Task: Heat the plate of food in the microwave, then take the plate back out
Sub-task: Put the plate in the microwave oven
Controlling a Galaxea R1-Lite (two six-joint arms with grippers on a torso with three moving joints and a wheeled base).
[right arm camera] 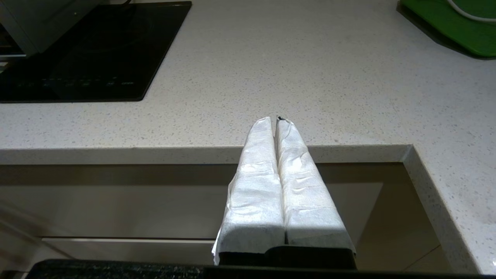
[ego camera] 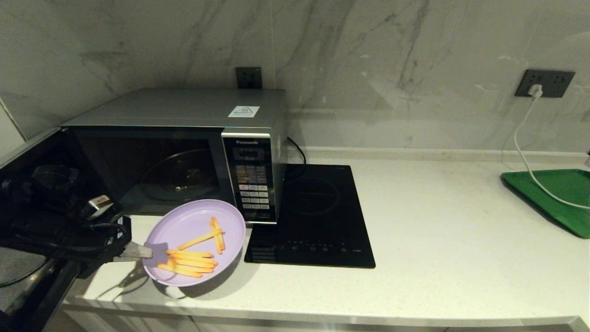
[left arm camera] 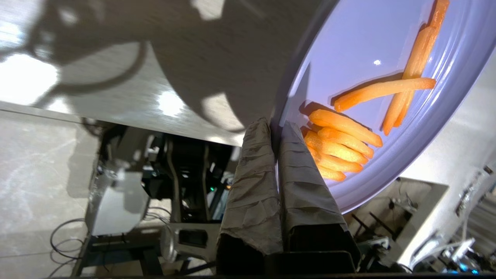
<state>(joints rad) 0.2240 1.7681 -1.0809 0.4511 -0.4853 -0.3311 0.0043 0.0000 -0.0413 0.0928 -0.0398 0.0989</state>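
The lilac plate of food (ego camera: 193,221), bearing several orange fry sticks (ego camera: 191,260), hangs just above the counter's front left part, before the microwave (ego camera: 184,108). My left gripper (ego camera: 154,251) is shut on the plate's left rim, one finger over it and one under. The left wrist view shows the same pinch: the left gripper (left arm camera: 276,128) clamps the plate (left arm camera: 368,46) beside the fries (left arm camera: 341,143). The microwave's door (ego camera: 27,152) stands swung open to the left, baring the glass turntable (ego camera: 179,177). My right gripper (right arm camera: 274,121) is shut and empty, low before the counter's front edge.
A black induction hob (ego camera: 318,216) lies right of the microwave. A green tray (ego camera: 557,193) sits at the far right with a white cable (ego camera: 523,152) running over it from a wall socket. My left arm fills the space beside the open door.
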